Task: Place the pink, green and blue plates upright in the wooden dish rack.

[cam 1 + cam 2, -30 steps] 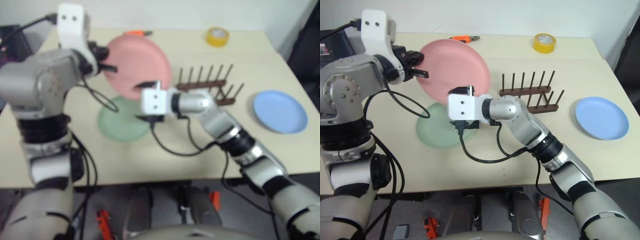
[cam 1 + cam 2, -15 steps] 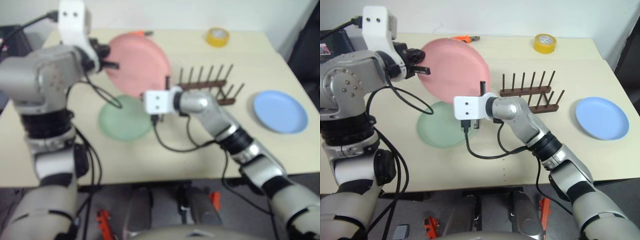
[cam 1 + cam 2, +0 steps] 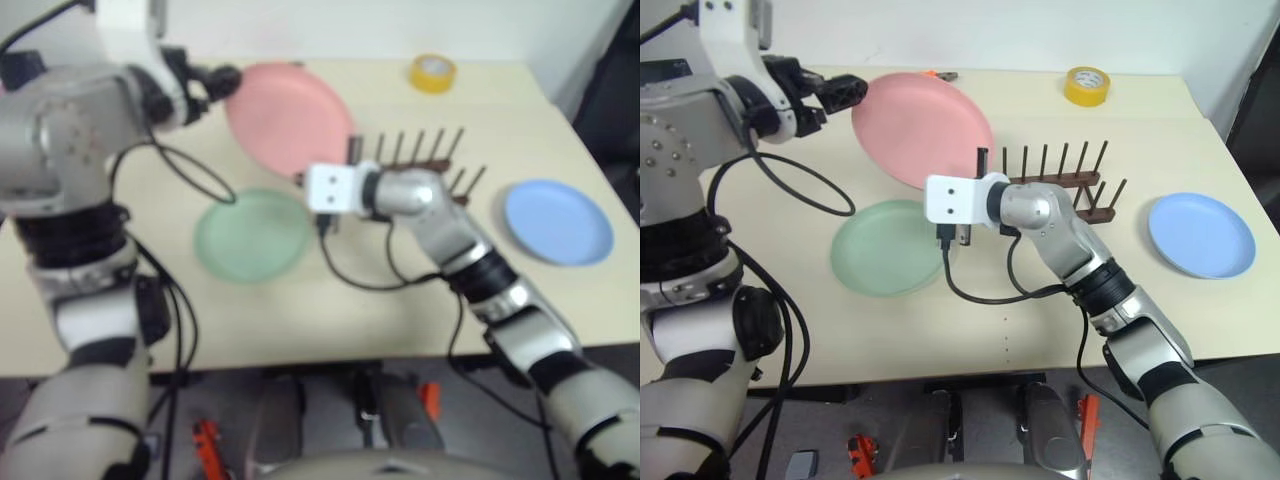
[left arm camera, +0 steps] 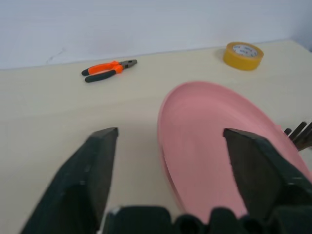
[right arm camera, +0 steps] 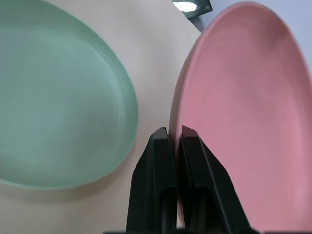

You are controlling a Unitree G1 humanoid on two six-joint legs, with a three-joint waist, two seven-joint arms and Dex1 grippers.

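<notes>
Head views: pale pink round plastic plate (image 3: pixel 923 128) tilted, beside dark wooden pegged dish rack (image 3: pixel 1058 187).
Right wrist: right gripper (image 5: pixel 174 138) clenched on its rim; thin pinch, may pivot.
Left wrist: left gripper (image 4: pixel 165 141) released.

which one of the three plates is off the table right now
The pink plate, tilted up and pinched at its edge by the right gripper. The green plate and blue plate lie flat.

pink plate (image 3: pixel 923 128): tilted, rim pinched by right gripper (image 3: pixel 981 163)
green plate (image 3: pixel 885 247): flat, below that gripper
blue plate (image 3: pixel 1200 235): flat (far off)
wooden dish rack (image 3: pixel 1060 186): beside gripper
</notes>
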